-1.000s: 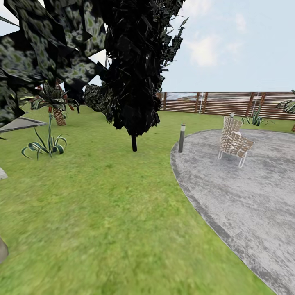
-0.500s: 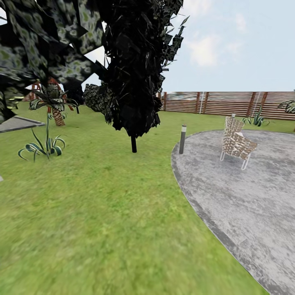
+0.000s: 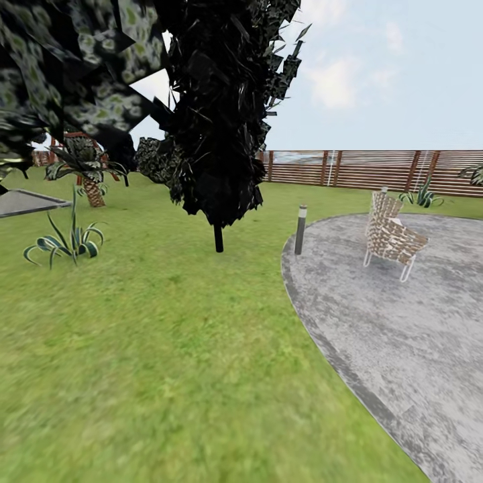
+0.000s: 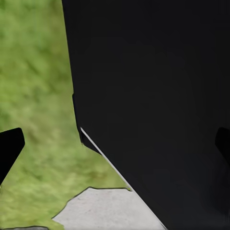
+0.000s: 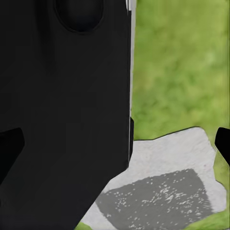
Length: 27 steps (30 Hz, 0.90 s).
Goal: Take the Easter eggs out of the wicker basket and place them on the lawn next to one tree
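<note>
Lawn (image 3: 168, 349) of mottled green grass runs from the near foreground back to the brown horizontal-slat wooden fence (image 3: 362, 168) that closes the garden at the rear. A dark, near-black columnar tree (image 3: 221, 107) stands mid-lawn on a thin black trunk, its foliage blocking much of the upper left of the head view. Beside it, further dark mottled foliage (image 3: 60, 74) hangs across the top left corner. A spiky green striped-leaf plant (image 3: 64, 241) sits on the lawn's left side, with a palm-like plant on a scaly brown trunk (image 3: 90, 178) behind it and a flat grey slab (image 3: 27, 201) at the left edge. A grey oval paved patio (image 3: 402, 322) cuts into the lawn on the right; a short grey bollard post (image 3: 300, 229) stands at its border, and a woven tan chair on a white frame (image 3: 389, 235) stands on the paving.

Left gripper (image 4: 115, 143): two black fingertips sit at opposite picture edges, jaws spread wide and empty, a large black body between them, grass below. Right gripper (image 5: 115, 143): jaws likewise spread and empty, over grass and a pale grey paving stone (image 5: 167, 191).
</note>
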{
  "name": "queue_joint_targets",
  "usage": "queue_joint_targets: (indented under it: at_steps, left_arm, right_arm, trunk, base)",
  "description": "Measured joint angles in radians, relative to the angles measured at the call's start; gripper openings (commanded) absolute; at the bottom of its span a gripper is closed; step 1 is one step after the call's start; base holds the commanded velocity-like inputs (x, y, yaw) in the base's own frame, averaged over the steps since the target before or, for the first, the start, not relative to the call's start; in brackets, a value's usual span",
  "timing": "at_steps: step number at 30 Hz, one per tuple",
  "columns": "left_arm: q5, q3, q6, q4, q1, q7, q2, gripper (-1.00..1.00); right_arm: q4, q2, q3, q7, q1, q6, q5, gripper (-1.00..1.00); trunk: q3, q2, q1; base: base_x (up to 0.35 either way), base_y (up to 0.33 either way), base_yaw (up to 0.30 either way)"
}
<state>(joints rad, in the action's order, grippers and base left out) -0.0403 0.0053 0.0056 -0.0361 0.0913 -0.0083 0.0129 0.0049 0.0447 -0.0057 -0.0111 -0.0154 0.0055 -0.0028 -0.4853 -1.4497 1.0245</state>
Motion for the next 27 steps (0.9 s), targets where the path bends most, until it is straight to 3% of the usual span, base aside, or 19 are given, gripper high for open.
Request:
queue_joint_targets:
  at_steps: [27]
  left_arm:
    - [0.0,0.0,0.0,0.0,0.0,0.0,-0.001,1.0]
  right_arm:
    - [0.0,0.0,0.0,0.0,0.0,0.0,-0.001,1.0]
  trunk:
    - [0.0,0.0,0.0]
  base:
    - [0.22,0.0,0.0]
